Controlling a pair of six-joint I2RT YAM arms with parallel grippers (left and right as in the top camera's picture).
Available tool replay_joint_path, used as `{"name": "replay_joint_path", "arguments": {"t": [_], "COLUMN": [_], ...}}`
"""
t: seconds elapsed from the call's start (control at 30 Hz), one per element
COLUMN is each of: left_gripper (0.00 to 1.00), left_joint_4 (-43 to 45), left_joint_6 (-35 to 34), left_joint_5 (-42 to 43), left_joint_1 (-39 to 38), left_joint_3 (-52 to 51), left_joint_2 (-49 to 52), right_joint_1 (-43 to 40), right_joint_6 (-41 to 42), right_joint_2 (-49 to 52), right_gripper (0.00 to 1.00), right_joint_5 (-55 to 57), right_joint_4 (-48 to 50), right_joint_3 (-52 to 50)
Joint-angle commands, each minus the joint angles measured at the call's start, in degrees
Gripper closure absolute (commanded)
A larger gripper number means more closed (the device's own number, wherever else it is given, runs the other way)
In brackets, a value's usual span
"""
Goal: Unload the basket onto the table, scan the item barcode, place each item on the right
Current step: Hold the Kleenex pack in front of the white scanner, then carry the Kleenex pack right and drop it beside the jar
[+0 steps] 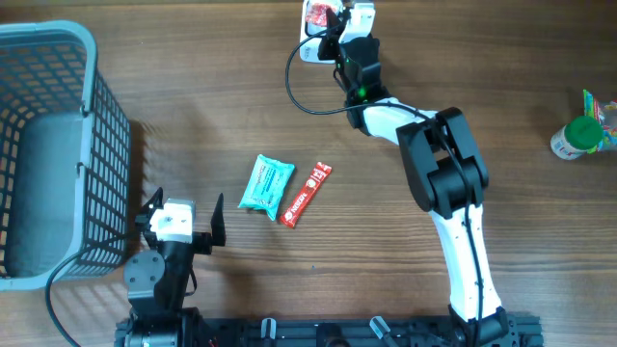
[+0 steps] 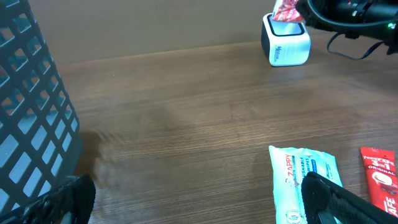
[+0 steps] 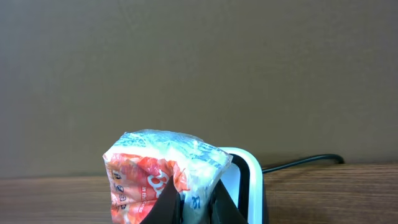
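Scanning is in hand: the right gripper (image 3: 193, 208), clamped on a crinkly red-and-clear plastic packet (image 3: 158, 171), holds it at the white box-shaped barcode scanner (image 3: 249, 177) by the table's far edge. The left gripper (image 1: 186, 206) sits with jaws wide apart (beside the blue plastic basket (image 1: 48, 34)). Next, the packet probably needs carrying away from the scanner to the right.

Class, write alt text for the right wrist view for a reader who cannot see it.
The right pincer grips a crinkled red-and-white plastic packet in front of a white box-shaped barcode scanner. A black cable leads from the scanner across the brown wooden table.
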Motion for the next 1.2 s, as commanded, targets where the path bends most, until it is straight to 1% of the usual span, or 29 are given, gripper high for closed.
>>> {"name": "replay_joint_path", "arguments": {"t": [0.0,0.07,0.3,0.37,0.47,0.5,0.6,0.7,0.73,0.8,0.83,0.93,1.0,1.07,1.1,1.17], "left_gripper": [0.00,0.00,0.00,0.00,0.00,0.00,0.00,0.00,0.00,0.00,0.00,0.00,0.00,0.00,0.00,0.00], "left_joint_4": [0.2,0.2,0.2,0.2,0.2,0.2,0.2,0.2,0.2,0.2,0.2,0.2,0.2,0.2,0.2,0.2], "left_joint_6": [0.7,0.7,0.7,0.7,0.7,0.7,0.7,0.7,0.7,0.7,0.7,0.7,0.7,0.7,0.7,0.7], "left_joint_5": [0.5,0.5,0.5,0.5,0.5,0.5,0.5,0.5,0.5,0.5,0.5,0.5,0.5,0.5,0.5,0.5], "left_joint_1": [-0.3,-0.3,-0.3,-0.3,-0.3,-0.3,-0.3,-0.3,-0.3,-0.3,-0.3,-0.3,-0.3,-0.3,-0.3,-0.3], "left_joint_3": [-0.3,-0.3,-0.3,-0.3,-0.3,-0.3,-0.3,-0.3,-0.3,-0.3,-0.3,-0.3,-0.3,-0.3,-0.3,-0.3], "left_joint_2": [-0.4,-0.4,-0.4,-0.4,-0.4,-0.4,-0.4,-0.4,-0.4,-0.4,-0.4,-0.4,-0.4,-0.4,-0.4,-0.4], "right_joint_1": [-0.3,-0.3,-0.3,-0.3,-0.2,-0.2,-0.7,-1.1,-1.2,-1.2,-1.4,-3.9,-7.2,-12.0,-15.2,-21.2], "right_joint_6": [-1.5,-2.1,-3.0,-3.0,-2.9,-2.2,-0.2,-5.8,-7.1,-7.4,-7.3,-7.2,-6.1,-2.9,-1.9,0.6], "right_joint_2": [0.5,0.5,0.6,0.6,-0.7,-2.9,-9.3,-18.6,-21.6,-28.7,-31.1,-35.2,-35.2,-34.9,-34.8,-34.1], "right_gripper": [0.95,0.95,0.95,0.95,0.96,0.96,0.96,0.95,0.96,0.96,0.96,0.96,0.96,0.96,0.96,0.96], "right_joint_5": [2.5,4.4,4.2,3.5,-0.6,-3.3,-3.8,-1.8,1.5,14.2,18.7,26.1,29.5,31.9,31.8,31.1], "right_joint_4": [0.4,0.4,0.1,-0.9,-1.5,-4.0,-11.2,-22.1,-26.5,-39.6,-45.7,-63.9,-72.9,-78.2,-78.8,-76.8], "right_joint_3": [3.0,3.0,3.0,3.0,3.0,3.0,3.0,2.9,2.9,3.0,2.9,2.9,2.8,0.9,-0.7,-3.8]}}
